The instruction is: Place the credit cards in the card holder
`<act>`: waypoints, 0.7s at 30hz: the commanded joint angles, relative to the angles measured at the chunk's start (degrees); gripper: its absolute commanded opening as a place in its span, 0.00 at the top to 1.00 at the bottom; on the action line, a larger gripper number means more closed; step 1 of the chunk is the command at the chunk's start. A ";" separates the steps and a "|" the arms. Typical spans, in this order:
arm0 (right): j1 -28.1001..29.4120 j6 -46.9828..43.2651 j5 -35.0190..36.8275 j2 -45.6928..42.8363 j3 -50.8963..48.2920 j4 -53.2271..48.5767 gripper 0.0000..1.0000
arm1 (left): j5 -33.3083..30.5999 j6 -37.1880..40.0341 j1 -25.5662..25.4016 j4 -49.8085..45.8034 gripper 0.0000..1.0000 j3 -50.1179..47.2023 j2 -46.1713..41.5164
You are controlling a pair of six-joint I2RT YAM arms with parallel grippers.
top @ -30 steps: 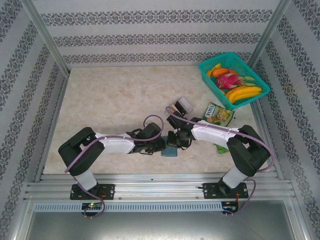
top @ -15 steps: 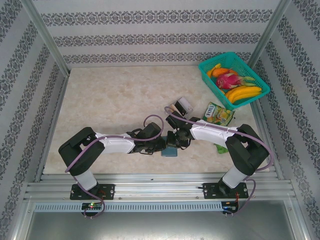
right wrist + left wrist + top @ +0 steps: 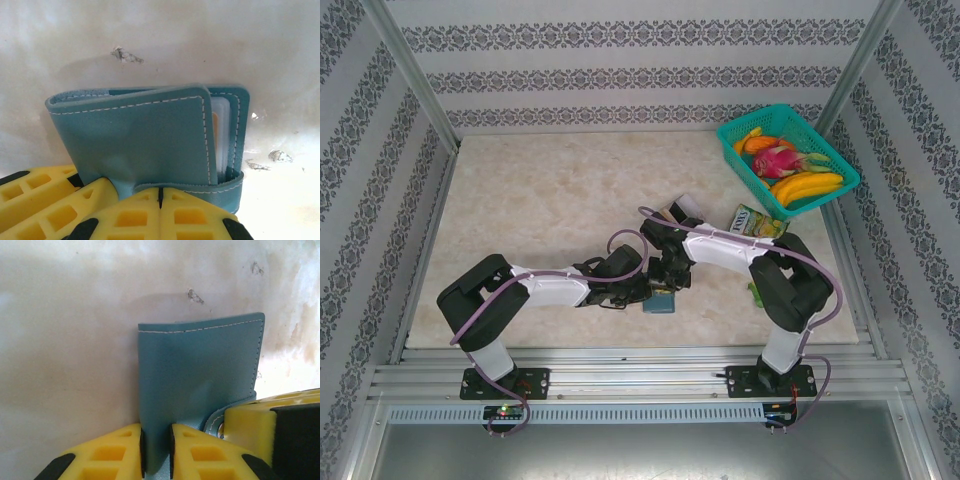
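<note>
Card holder: you have a small teal, leather-like card holder (image 3: 660, 301) with pale stitching along its edges, at the near middle of the counter (image 3: 540, 200).
Pose: it lies flat on the counter, folded but gaping, with one flap bowed away from the other.
Grip: one edge sits between the fingers of your left claw (image 3: 156, 452). Its closing strap (image 3: 200, 187) runs into the closed tips of your right claw (image 3: 160, 200).
Inside: your right wrist view shows whitish credit cards (image 3: 220, 135) with an orange mark, tucked between the flaps at the open side.
Loose cards: beyond the holder, the loose cards (image 3: 673, 211) lie on the counter as tan and whitish flat pieces, too small to tell apart.
</note>
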 commanded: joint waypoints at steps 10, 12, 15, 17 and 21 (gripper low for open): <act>-0.27 -1.25 4.15 3.50 -8.09 13.08 1.00 | 0.85 1.45 -1.76 -1.03 0.77 -2.23 1.06; -0.50 -1.43 5.57 -2.78 -9.78 12.54 0.98 | 0.38 1.87 -1.12 -1.94 0.73 -1.76 -0.11; -1.31 -1.96 6.38 -11.17 -12.80 12.10 0.96 | 0.17 2.77 0.59 -2.66 0.67 -1.26 -1.74; -1.67 -2.28 5.50 -15.06 -15.12 12.85 0.95 | 0.90 3.15 1.99 -2.43 0.63 -0.76 -1.85; -1.91 -0.06 5.14 -20.60 -19.90 14.07 0.94 | 1.67 5.53 3.49 -5.45 0.62 2.67 -0.69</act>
